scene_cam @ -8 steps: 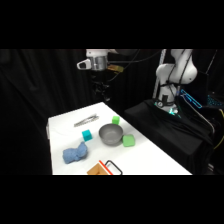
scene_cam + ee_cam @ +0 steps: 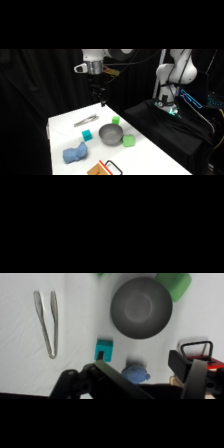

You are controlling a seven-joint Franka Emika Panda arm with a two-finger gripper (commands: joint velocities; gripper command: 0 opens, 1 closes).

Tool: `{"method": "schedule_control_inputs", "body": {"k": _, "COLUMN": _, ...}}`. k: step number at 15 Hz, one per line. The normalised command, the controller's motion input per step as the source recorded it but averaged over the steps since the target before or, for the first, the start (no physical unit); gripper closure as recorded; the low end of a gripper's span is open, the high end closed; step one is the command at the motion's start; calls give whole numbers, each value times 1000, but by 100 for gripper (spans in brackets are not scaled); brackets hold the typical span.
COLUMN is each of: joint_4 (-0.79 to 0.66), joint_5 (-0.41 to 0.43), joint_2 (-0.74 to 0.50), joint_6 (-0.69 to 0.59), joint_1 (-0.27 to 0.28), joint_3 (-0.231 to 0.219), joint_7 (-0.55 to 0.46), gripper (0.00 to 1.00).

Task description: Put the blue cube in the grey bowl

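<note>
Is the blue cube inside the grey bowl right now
No, the blue cube sits on the table beside the grey bowl, whose inside is empty.

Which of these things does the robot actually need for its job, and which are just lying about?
Needed: blue cube, grey bowl, gripper.
Lying about: tongs, two green cubes, blue cloth, orange object with black handle.
</note>
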Motion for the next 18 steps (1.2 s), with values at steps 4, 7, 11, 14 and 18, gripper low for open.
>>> {"method": "schedule_control_inputs", "body": {"k": 4, "joint_4": 227, "joint_5": 70, "joint_2": 182, "joint_6": 124, "joint_1": -81, "joint_3": -38, "joint_7": -56, "gripper": 0}}
{"method": "schedule_control_inputs", "body": {"k": 7, "joint_4": 337, "joint_5": 156, "joint_2": 362, "joint_6": 167, "joint_1": -47, "joint_3": 8, "joint_7": -66, "gripper": 0}}
{"method": "schedule_control_inputs", "body": {"k": 11, "joint_4": 405, "joint_5": 134, "joint_2": 427, "joint_6": 140, "joint_1": -34, "joint_3": 57, "joint_7": -46, "gripper": 0}}
{"method": "schedule_control_inputs", "body": {"k": 14, "joint_4": 409, "joint_5": 62, "joint_2": 386, "joint_6": 105, "joint_1": -43, "joint_3": 61, "joint_7": -10, "gripper": 0}}
{"method": "schedule_control_inputs", "body": {"k": 18, "joint_4": 394, "joint_5": 53, "joint_2": 349, "joint_6": 73, "joint_1": -79, "joint_3": 62, "joint_7": -23, "gripper": 0}}
